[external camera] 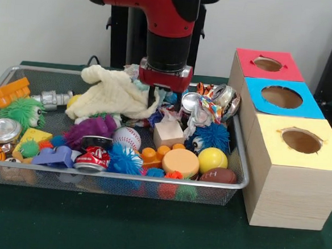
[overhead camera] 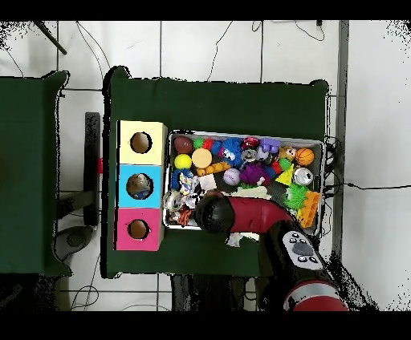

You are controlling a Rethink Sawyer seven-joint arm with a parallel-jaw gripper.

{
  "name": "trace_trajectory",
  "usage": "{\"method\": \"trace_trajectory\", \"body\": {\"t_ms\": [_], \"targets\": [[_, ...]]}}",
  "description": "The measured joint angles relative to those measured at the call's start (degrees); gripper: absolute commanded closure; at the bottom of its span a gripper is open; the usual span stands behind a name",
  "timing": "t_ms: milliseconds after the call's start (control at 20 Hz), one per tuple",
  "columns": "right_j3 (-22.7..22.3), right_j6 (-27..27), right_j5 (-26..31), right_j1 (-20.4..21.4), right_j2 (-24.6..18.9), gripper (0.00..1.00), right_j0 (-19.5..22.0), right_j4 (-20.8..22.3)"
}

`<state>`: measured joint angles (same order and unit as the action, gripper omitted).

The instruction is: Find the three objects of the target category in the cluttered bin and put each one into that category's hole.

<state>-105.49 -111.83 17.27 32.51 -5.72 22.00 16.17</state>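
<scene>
Gripper (external camera: 154,98) sunk into clutter at frame centre — fingers partly hidden, open. Mesh bin (external camera: 240,164) packed: cream cloth (external camera: 114,92), baseball (external camera: 127,137), crushed cans (external camera: 224,100). Three-hole box (external camera: 291,167) at right — red, blue, yellow tops.

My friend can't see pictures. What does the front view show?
A red and black robot arm reaches down into a wire mesh bin crammed with toys, balls and crushed cans. Beside it stand three wooden boxes with holes, topped red, blue and yellow.
</scene>
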Motion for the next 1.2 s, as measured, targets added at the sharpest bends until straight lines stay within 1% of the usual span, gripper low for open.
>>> {"method": "trace_trajectory", "body": {"t_ms": [100,250,300,400,600,700,850,950,1200], "targets": [[-0.30,-0.01,0.47,0.97,-0.03,0.00,-0.12,0.01],[-0.51,-0.01,3.06,3.37,-0.12,0.00,0.42,0.03],[-0.51,-0.01,4.39,4.14,-0.19,0.00,0.86,0.03],[-0.38,0.00,9.38,6.28,-0.61,0.00,2.95,0.06],[0.40,0.01,14.96,7.71,-1.53,0.00,5.96,0.07],[1.85,0.04,19.58,7.98,-2.74,0.00,9.05,0.09],[3.32,0.04,22.31,7.69,-4.01,0.00,11.75,0.09],[4.48,0.04,23.02,7.21,-5.13,0.00,13.75,0.14],[5.79,0.04,23.02,6.24,-7.29,0.00,16.93,0.67]]}}
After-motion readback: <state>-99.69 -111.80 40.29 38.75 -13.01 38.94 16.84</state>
